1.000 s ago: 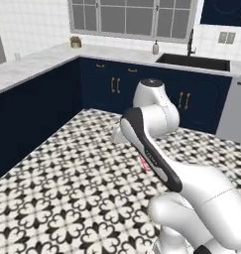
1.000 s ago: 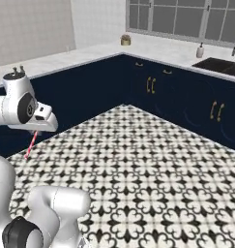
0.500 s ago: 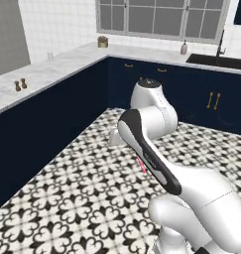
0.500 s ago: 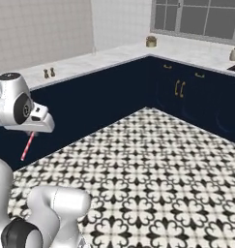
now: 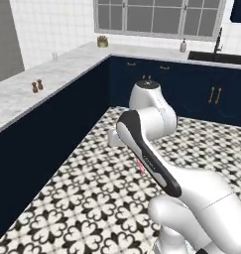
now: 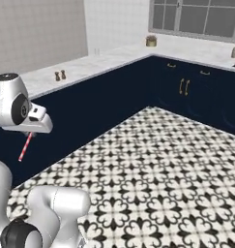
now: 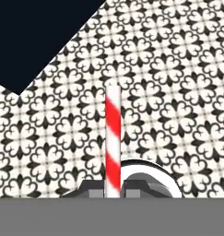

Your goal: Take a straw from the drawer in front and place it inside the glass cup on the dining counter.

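A red-and-white striped straw (image 7: 112, 138) stands upright between the two dark fingertips of my gripper (image 7: 112, 186), which is shut on its lower end. From the right base camera the straw (image 6: 25, 147) hangs slanted below the gripper (image 6: 30, 135), over the floor next to the navy cabinets. In the left base view a short pink piece of the straw (image 5: 141, 167) peeks out behind the forearm. The drawer is out of view; the glass cup is faintly in view on the dining counter at the left.
An L-shaped run of navy cabinets (image 5: 52, 129) with a marble worktop (image 6: 90, 65) lines the left and back. Two small shakers (image 5: 37, 87) and a potted plant (image 6: 151, 41) stand on it. Black-and-white patterned floor (image 6: 157, 164) lies open ahead.
The whole scene has shifted right in both base views, so the camera has moved with the base. The arm holds the same pose with the straw still gripped.
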Motion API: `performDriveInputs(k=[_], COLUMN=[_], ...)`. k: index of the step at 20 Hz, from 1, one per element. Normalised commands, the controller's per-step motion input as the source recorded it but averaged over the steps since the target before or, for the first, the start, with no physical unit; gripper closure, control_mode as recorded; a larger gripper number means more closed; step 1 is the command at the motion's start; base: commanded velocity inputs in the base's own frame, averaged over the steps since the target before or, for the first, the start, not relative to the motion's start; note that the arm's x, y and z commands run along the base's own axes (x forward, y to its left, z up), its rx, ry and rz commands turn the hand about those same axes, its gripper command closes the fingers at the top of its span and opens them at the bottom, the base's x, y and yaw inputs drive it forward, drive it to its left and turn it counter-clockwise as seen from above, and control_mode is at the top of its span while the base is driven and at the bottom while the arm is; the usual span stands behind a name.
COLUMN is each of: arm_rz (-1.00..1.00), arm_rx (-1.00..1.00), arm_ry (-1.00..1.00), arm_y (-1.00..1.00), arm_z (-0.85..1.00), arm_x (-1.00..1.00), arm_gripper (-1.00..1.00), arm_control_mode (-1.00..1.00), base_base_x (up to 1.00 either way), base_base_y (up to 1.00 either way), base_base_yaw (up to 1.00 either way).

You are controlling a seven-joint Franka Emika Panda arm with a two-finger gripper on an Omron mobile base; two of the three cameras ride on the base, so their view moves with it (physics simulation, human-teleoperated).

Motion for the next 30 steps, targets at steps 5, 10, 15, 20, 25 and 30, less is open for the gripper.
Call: performDriveInputs(k=[5,10,15,20,25,30], arm_rz=[0.00,0.00,0.00,0.00,0.00,0.00], arm_rx=[0.00,0.00,0.00,0.00,0.00,0.00], arm_ry=[0.00,0.00,0.00,0.00,0.00,0.00], arm_y=[0.00,0.00,0.00,0.00,0.00,0.00], arm_z=[0.00,0.00,0.00,0.00,0.00,0.00], arm_x=[0.00,0.00,0.00,0.00,0.00,0.00], arm_gripper=[1.00,1.00,1.00,1.00,1.00,1.00], arm_control_mode=[1.00,1.00,1.00,1.00,1.00,1.00], base_base_x=[-0.45,-0.49,-0.46,-0.47,-0.53,-0.48], base_base_y=[1.00,1.00,1.00,1.00,1.00,1.00], base_base_yaw=[-0.37,-0.41,-0.40,-0.38,-0.35,-0.33])
